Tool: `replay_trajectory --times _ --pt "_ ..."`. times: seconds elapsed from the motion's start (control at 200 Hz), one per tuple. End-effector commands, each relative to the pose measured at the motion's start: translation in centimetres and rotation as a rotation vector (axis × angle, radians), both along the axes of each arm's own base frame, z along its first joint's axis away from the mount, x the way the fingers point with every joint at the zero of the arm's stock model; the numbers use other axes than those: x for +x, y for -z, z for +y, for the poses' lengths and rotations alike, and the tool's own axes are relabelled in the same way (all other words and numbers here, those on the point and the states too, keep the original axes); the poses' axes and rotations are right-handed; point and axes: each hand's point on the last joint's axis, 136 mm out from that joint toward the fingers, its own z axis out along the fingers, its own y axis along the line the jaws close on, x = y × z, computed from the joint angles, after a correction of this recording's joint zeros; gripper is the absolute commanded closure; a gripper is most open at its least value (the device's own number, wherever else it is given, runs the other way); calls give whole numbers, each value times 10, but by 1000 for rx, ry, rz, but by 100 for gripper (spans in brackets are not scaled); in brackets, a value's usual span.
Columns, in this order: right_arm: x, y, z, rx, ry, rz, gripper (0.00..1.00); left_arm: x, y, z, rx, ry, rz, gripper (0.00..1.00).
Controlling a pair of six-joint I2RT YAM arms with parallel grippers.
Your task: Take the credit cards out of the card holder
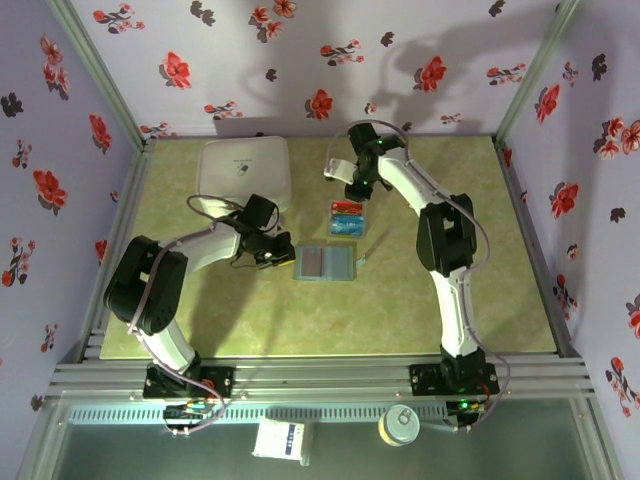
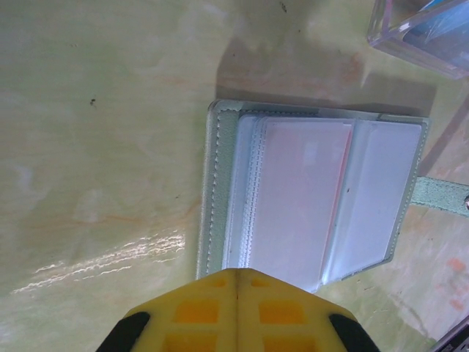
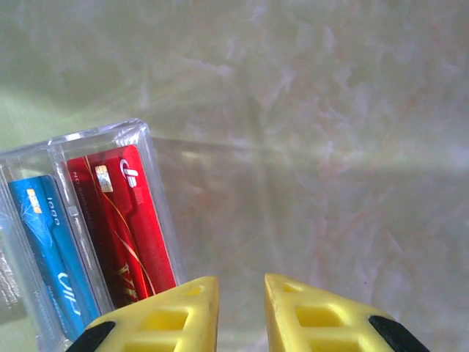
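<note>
Right hand [image 3: 240, 284], spread and empty, has the credit cards [image 3: 121, 220] just to its left: they look thin, stiff and slick, so pinch an edge. Left hand [image 2: 236, 282], pressed together, hangs at the near edge of the floppy-looking card holder [image 2: 308, 205].

Both arms are the same build. Left arm [image 1: 150, 285] and right arm [image 1: 445, 235]: white tube links, black joint housings, black bases at the table's [image 1: 300, 320] near edge. A thin grey cable [image 1: 487, 245] loops along the right arm. Green light [image 1: 463, 404] on its base. Left gripper [image 2: 236, 282] and right gripper [image 3: 240, 282]: yellow moulded fingers, wedge tips, square grid pockets, black patches at the outer corners.
</note>
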Motion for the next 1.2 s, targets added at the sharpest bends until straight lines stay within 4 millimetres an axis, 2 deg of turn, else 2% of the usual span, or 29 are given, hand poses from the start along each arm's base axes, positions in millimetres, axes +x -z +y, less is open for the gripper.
replay_trajectory --times 0.0,0.26,0.435,0.54,0.62,0.785,1.195 --pt "3 -48 1 64 78 -110 75 1 -9 -2 -29 -7 -15 100" --pt "-26 -83 14 259 245 -151 73 1 -9 -10 -52 5 -31 100" --pt "-52 -99 28 459 427 -128 70 -3 -9 -11 -62 15 -44 98" --pt "-71 -101 39 567 523 -75 68 -7 -4 -11 -66 20 -38 97" --pt "-90 -96 51 645 572 15 68 -9 -1 -11 -70 25 -34 97" --pt "-113 -76 65 767 733 167 68 -15 8 -10 -62 38 -16 98" --pt "-152 -26 62 794 954 346 72 -34 26 -15 -59 61 40 99"
